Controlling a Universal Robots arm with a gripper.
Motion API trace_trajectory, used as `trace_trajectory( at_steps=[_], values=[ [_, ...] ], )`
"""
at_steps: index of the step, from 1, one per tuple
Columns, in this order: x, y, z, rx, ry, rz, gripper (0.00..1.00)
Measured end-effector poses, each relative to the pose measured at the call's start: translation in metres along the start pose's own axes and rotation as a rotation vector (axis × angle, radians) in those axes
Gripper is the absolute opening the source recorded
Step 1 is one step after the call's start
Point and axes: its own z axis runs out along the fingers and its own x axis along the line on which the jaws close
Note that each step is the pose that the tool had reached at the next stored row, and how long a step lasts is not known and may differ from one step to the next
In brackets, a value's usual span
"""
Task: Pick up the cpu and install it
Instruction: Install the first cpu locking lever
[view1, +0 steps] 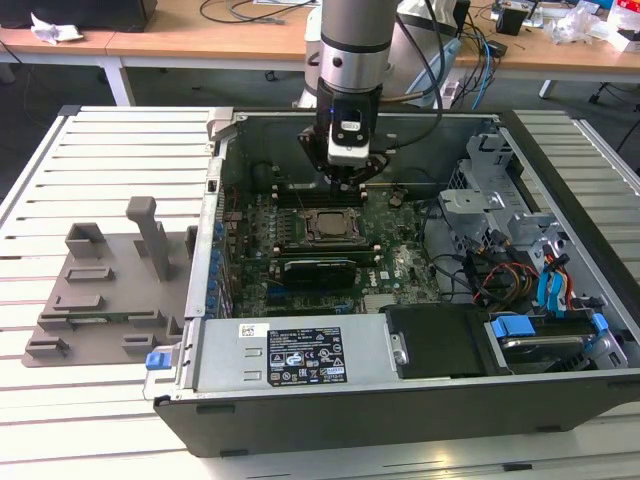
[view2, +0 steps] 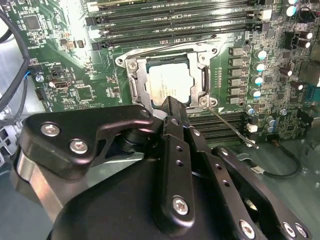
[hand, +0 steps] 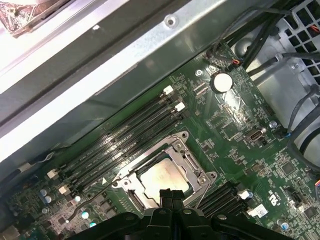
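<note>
The cpu (view2: 169, 84), a pale silver square, lies flat inside the motherboard socket; it also shows in the first wrist view (hand: 162, 177) and, small, in the exterior view (view1: 328, 226). A metal frame (view2: 134, 80) surrounds it. My gripper (view1: 350, 176) hangs just above the socket, inside the open computer case. Its black fingers (hand: 170, 192) are pressed together with nothing between them. In the second wrist view the gripper (view2: 171, 102) has its tip over the cpu's near edge, hiding part of it.
A thin socket lever (view2: 231, 127) sticks out sideways over the memory slots (view2: 220, 127). More memory slots (hand: 125, 145) run beside the socket. Cables and drive bays (view1: 520, 260) fill the case at the exterior view's right. A grey plastic tray (view1: 100, 290) sits outside the case.
</note>
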Motion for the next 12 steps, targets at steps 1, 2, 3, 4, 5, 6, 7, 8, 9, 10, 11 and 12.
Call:
trace_trajectory(
  at_steps=[1, 2, 3, 4, 5, 6, 7, 8, 9, 10, 11, 12],
  values=[
    [0.0000, 0.0000, 0.0000, -0.0002, -0.0003, -0.010, 0.11],
    [0.0000, 0.0000, 0.0000, -0.0003, -0.0005, -0.017, 0.11],
    [0.0000, 0.0000, 0.0000, -0.0005, -0.0008, -0.029, 0.11],
    [0.0000, 0.0000, 0.0000, -0.0007, -0.0011, -0.037, 0.11],
    [0.0000, 0.0000, 0.0000, -0.0008, -0.0015, -0.052, 0.11],
    [0.0000, 0.0000, 0.0000, -0.0011, -0.0020, -0.067, 0.11],
    [0.0000, 0.0000, 0.0000, -0.0014, -0.0025, -0.085, 0.11],
    [0.0000, 0.0000, 0.0000, -0.0016, -0.0028, -0.094, 0.11],
    [0.0000, 0.0000, 0.0000, -0.0016, -0.0029, -0.099, 0.11],
    [0.0000, 0.0000, 0.0000, -0.0017, -0.0030, -0.102, 0.11],
    [0.0000, 0.0000, 0.0000, -0.0017, -0.0031, -0.108, 0.11],
    [0.0000, 0.0000, 0.0000, -0.0018, -0.0033, -0.113, 0.11]
  ],
)
